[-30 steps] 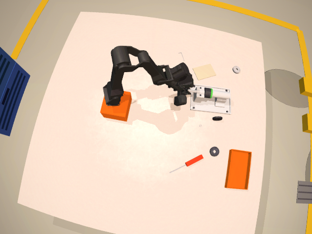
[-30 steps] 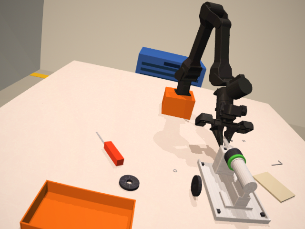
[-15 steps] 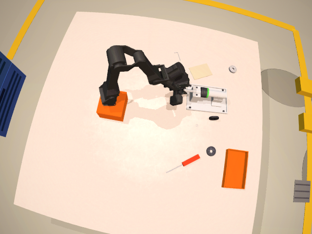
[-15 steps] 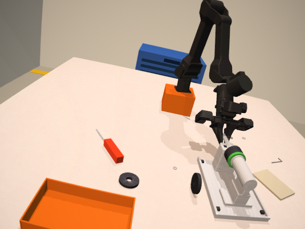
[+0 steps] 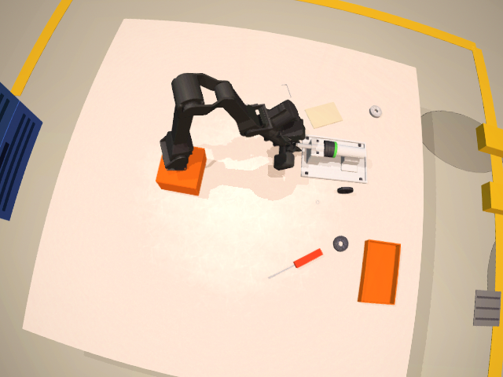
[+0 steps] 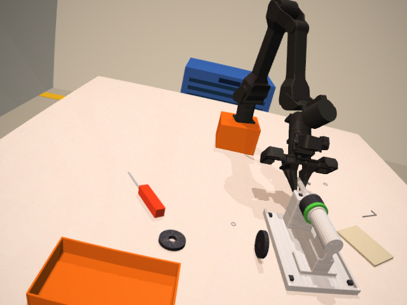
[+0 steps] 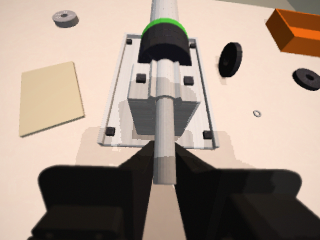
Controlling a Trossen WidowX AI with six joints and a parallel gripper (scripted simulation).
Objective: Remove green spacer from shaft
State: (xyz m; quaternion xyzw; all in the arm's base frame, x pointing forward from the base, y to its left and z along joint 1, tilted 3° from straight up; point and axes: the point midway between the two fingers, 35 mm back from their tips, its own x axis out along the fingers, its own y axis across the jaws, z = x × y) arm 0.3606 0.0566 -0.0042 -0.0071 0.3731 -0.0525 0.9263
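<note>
Pinching the light grey shaft [image 5: 302,145] [image 6: 303,187] [image 7: 165,135] near its free end, the end effector [image 5: 299,148] [image 6: 298,187] [image 7: 162,145] has a finger on either side of it. From there the shaft passes over the bearing support [image 5: 313,147] [image 6: 293,210] [image 7: 164,112] and reaches the black spacers [image 5: 329,148] [image 6: 311,201] [image 7: 165,44]. Beyond these, the green spacer [image 5: 335,149] [image 6: 315,210] [image 7: 165,20] sits beside the big round housing [image 5: 352,151] [image 6: 325,229] [image 7: 165,7], up off the tabletop [image 5: 227,251] [image 6: 108,131] [image 7: 45,50]. All this stands on a pale base plate [image 5: 324,176] [image 6: 279,252] [image 7: 116,95]. Beside the plate, a black disc [image 5: 344,190] [image 6: 261,244] [image 7: 230,59] stands on edge; farther out lie another black disc [image 5: 336,243] [image 6: 164,240] [image 7: 303,81], a red-handled screwdriver [image 5: 307,258] [image 6: 151,201] and an orange tray [image 5: 362,272] [image 6: 121,251] [image 7: 287,35].
</note>
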